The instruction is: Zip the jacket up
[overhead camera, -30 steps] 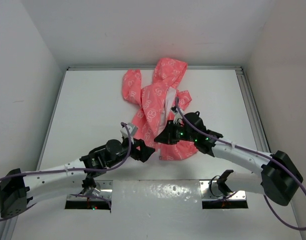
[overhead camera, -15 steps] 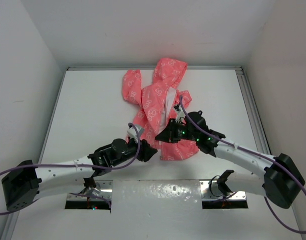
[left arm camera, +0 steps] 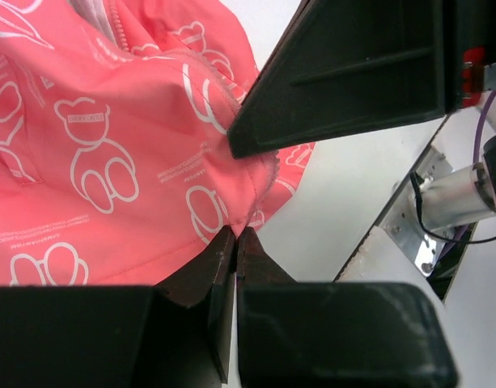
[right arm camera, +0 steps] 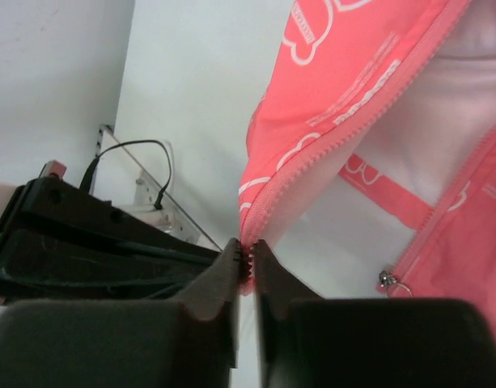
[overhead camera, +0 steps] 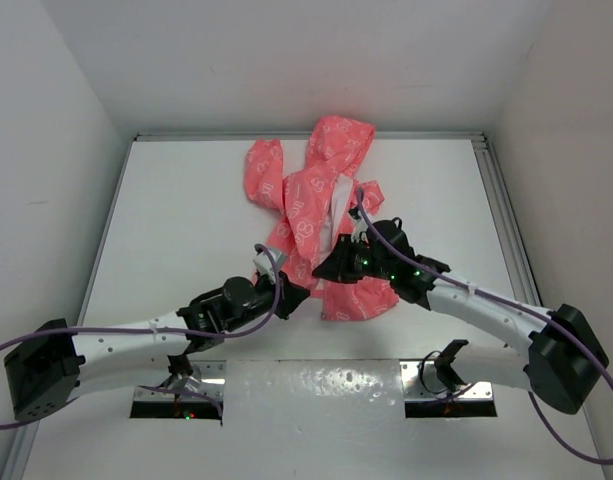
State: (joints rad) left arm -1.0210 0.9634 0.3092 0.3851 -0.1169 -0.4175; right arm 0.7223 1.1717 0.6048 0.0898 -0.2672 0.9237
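The coral-pink jacket (overhead camera: 316, 195) lies crumpled at the table's middle back, front open, white lining showing. My left gripper (overhead camera: 304, 292) is at its near hem. In the left wrist view its jaws (left arm camera: 235, 234) are shut, with the hem corner of the jacket (left arm camera: 110, 162) pinched at the tips. My right gripper (overhead camera: 322, 272) is just beyond it, almost touching. Its jaws (right arm camera: 246, 252) stand a hair apart, and the lower end of the zipper edge (right arm camera: 328, 145) is caught between the teeth. The metal zipper pull (right arm camera: 387, 280) hangs on the other front edge.
White table (overhead camera: 186, 230) with white walls at the back and left. A metal rail (overhead camera: 501, 220) runs along the right edge. Two metal base plates (overhead camera: 176, 400) sit at the near edge. The other arm's black fingers (left arm camera: 353, 73) fill the upper right of the left wrist view.
My left arm moved right to the jacket's hem and its jaws went from open to shut on it. The right gripper shifted slightly back, its jaws slackening a little.
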